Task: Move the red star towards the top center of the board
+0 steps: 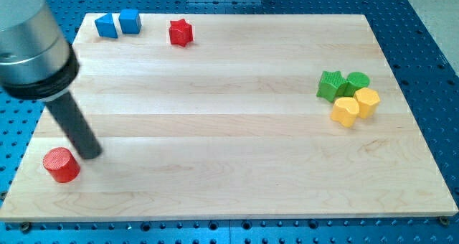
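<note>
The red star (181, 32) lies near the top edge of the wooden board (229, 129), left of centre. My tip (90, 155) is moving low over the board at the lower left, far below and left of the star. It is just up and to the right of a red cylinder (61, 164), very close to it; I cannot tell whether they touch.
Two blue blocks (106, 26) (129, 20) sit side by side at the top left corner. At the right, a green star (330, 85), a green cylinder (357, 81), a yellow heart (346, 110) and a yellow hexagon-like block (366, 101) form a tight cluster.
</note>
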Robot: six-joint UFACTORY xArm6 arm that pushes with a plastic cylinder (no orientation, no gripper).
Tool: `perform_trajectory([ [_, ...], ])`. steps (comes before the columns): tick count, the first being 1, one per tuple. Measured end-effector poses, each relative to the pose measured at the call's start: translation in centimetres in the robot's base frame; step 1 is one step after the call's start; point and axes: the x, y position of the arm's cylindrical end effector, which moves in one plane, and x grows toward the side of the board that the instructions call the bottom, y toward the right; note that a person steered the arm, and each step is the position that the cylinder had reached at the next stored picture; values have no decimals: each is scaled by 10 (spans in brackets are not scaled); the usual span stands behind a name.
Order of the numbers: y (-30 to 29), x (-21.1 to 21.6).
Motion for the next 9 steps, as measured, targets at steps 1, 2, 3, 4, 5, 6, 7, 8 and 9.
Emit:
perform_trajectory([
  [1,108,-80],
  [2,197,-171],
  [3,234,-271],
  [4,180,-322],
  [5,96,-330],
  [6,73,-294],
  [7,76,-238],
  [8,90,-212],
  [9,151,-257],
])
